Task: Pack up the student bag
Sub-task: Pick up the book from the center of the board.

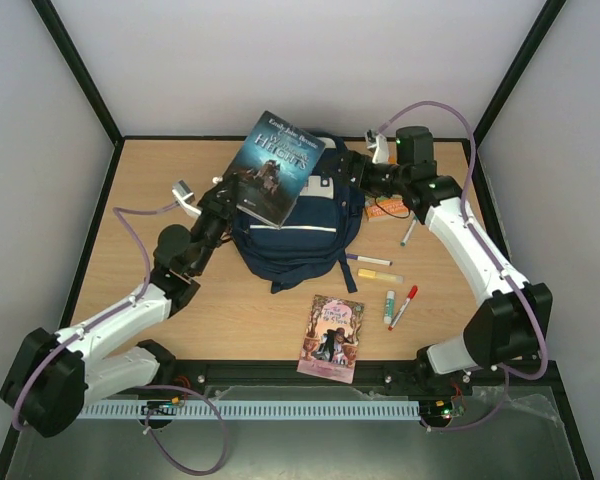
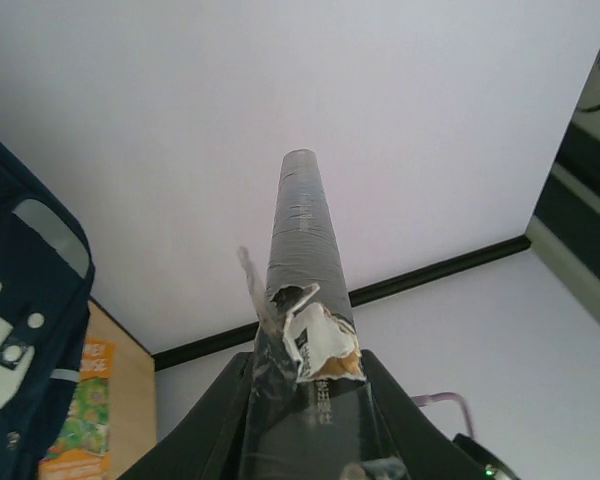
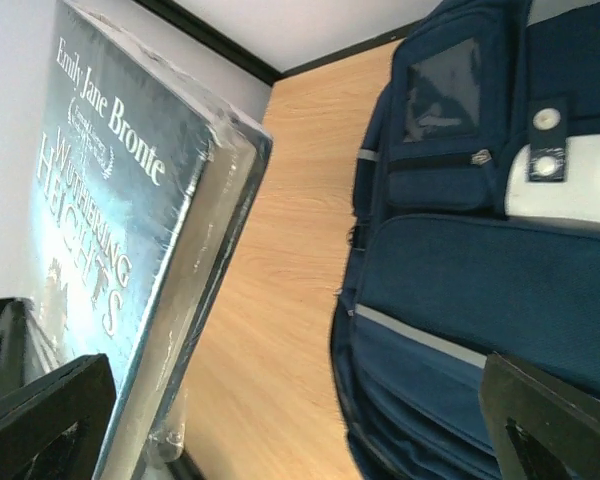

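- Top external view: the left arm reaches forward with its elbow bent, and the left gripper [image 1: 230, 198] is clamped on the lower edge of a blue book [image 1: 277, 165], holding it tilted above the backpack [image 1: 295, 245].
- The backpack lies flat in the middle of the table [image 1: 180, 290], between both arms.
- The right arm arcs in from the right. The right gripper [image 3: 298, 385] has its jaws spread wide and empty, with the book on one side and the backpack on the other.

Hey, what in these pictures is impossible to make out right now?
- Bag opening: top view, hidden under the book held above it; right wrist view, cut off by the edge.
- Orange book title: top view, right arm overlaps it.
- Red marker label: top view, too small.
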